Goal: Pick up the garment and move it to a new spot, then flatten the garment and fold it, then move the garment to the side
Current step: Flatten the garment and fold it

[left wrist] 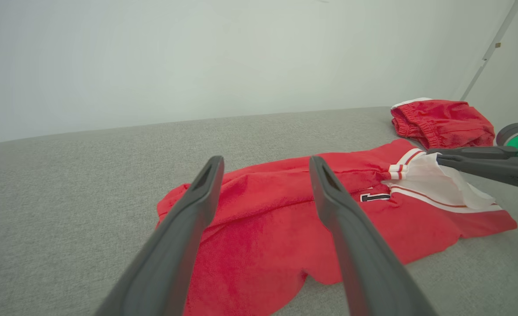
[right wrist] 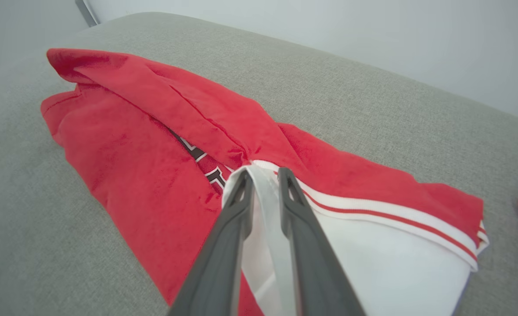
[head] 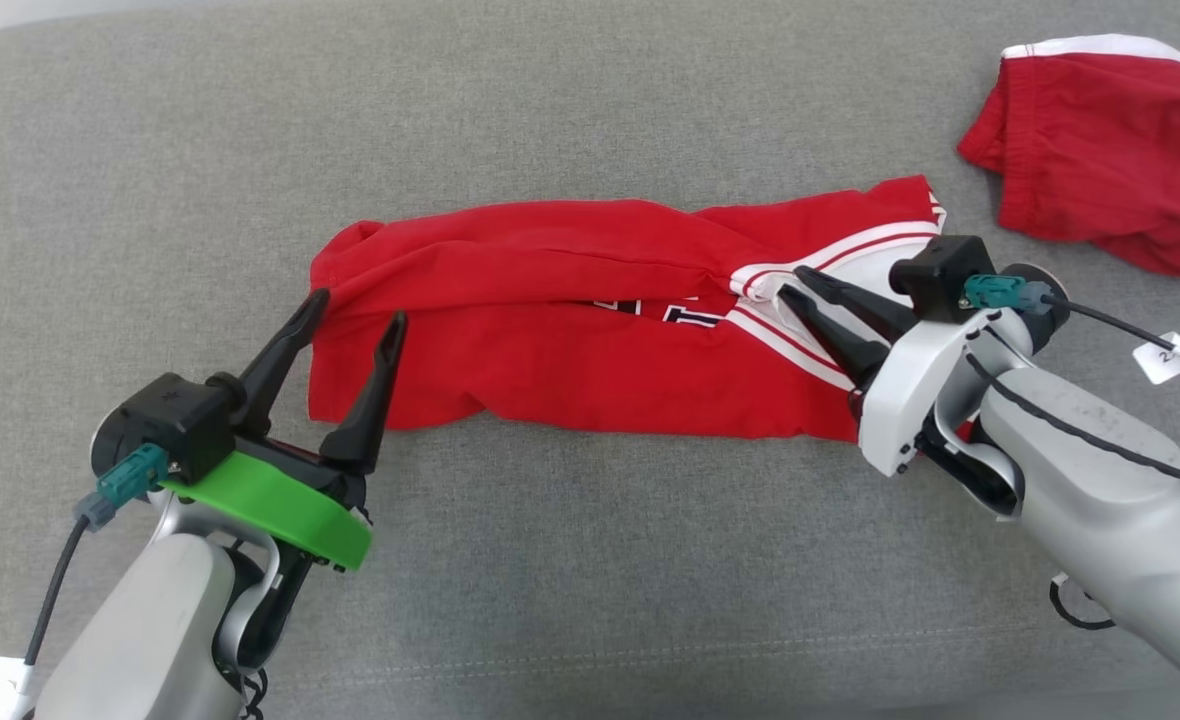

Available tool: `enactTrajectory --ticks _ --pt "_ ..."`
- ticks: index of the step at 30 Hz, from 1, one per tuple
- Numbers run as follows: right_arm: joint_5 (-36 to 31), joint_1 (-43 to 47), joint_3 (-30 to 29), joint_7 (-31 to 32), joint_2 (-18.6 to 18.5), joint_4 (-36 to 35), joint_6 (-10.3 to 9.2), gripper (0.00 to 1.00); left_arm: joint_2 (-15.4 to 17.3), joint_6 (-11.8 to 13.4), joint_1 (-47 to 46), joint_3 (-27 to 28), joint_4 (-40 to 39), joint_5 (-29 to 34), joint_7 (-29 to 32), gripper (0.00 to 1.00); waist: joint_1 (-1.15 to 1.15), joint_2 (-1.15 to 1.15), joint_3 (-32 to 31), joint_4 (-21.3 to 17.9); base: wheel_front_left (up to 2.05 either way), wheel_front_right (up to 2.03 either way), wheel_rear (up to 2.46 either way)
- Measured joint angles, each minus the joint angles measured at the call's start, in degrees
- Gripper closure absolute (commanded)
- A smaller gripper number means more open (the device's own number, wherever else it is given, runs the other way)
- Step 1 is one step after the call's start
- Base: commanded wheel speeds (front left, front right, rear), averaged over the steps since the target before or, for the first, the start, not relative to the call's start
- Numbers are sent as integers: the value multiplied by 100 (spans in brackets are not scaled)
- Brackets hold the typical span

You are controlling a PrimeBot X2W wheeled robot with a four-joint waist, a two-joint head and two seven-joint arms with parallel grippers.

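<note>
The garment (head: 570,340) is a red jersey with white trim and dark lettering, lying in a long crumpled band across the grey cushion. It also shows in the left wrist view (left wrist: 285,210) and the right wrist view (right wrist: 153,145). My right gripper (head: 792,282) is at the jersey's right end. Its fingers stand close together with the white collar fabric pinched between them (right wrist: 263,172), and the left wrist view shows that fabric drawn up to the tips (left wrist: 432,156). My left gripper (head: 358,308) is open just above the jersey's left end (left wrist: 265,160), with nothing between its fingers.
A second red garment with a white band (head: 1100,150) lies bunched at the far right (left wrist: 443,123). The grey cushion (head: 590,560) stretches wide in front of and behind the jersey. A white tag (head: 1175,358) hangs on the right arm's cable.
</note>
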Motion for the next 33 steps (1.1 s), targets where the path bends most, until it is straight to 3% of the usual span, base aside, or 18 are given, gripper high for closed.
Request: enactTrajectory --ticks 4,5,6,13,20,33 --pt "85 54 82 101 77 59 0 50 -62 0 1 -44 -2 1 0 0 0 0 -37 -36 0 0 0" --pt "96 90 99 136 99 82 0 7 -62 0 1 -44 -2 1 0 0 0 0 -43 -43 0 0 0" --pt "121 124 119 176 121 105 0 0 -62 0 1 -43 -1 1 0 0 0 0 -50 -50 0 0 0" --pt "135 217 160 308 113 227 0 0 -51 0 52 196 297 55 0 0 0 0 -103 -101 0 0 0" --pt "326 328 -48 252 -1 181 -4 0 46 91 144 291 1250 76 0 0 0 0 -166 -199 0 0 0" --pt "1833 872 -1162 -18 43 -38 -3 0 18 116 65 523 1742 -121 83 0 0 0 -110 -582 0 0 0"
